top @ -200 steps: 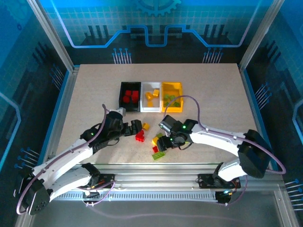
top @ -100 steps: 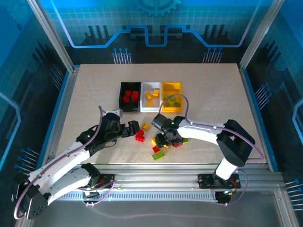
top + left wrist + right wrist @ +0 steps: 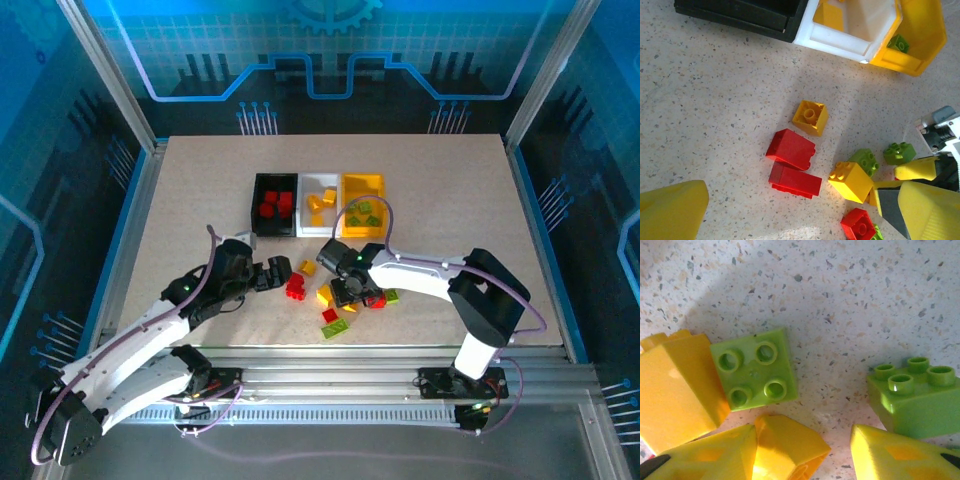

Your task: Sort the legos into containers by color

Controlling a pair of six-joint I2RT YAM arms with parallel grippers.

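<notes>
The containers sit in a row at the table's middle back: black [image 3: 272,203] with red legos, white [image 3: 320,203] with yellow ones, yellow-orange [image 3: 363,203] with green ones. Loose legos lie in front of them. My left gripper [image 3: 276,272] [image 3: 795,215] stands wide open over two red bricks [image 3: 791,149] [image 3: 795,181], with a yellow brick [image 3: 810,117] beyond them. My right gripper [image 3: 350,293] [image 3: 804,440] is low over the pile and open. A yellow brick [image 3: 787,447] lies between its fingers, against the left finger [image 3: 705,455] and apart from the right one. A green brick [image 3: 754,370] lies just ahead.
More loose bricks lie around: a yellow one [image 3: 855,181], green ones [image 3: 865,160] [image 3: 915,395], a red one [image 3: 860,225], and a green plate [image 3: 337,329] nearest the front edge. The two grippers are close together over the same pile.
My right gripper has come down a little into the pile and its jaws have narrowed around the yellow brick. The left gripper has barely shifted and stays wide open.
</notes>
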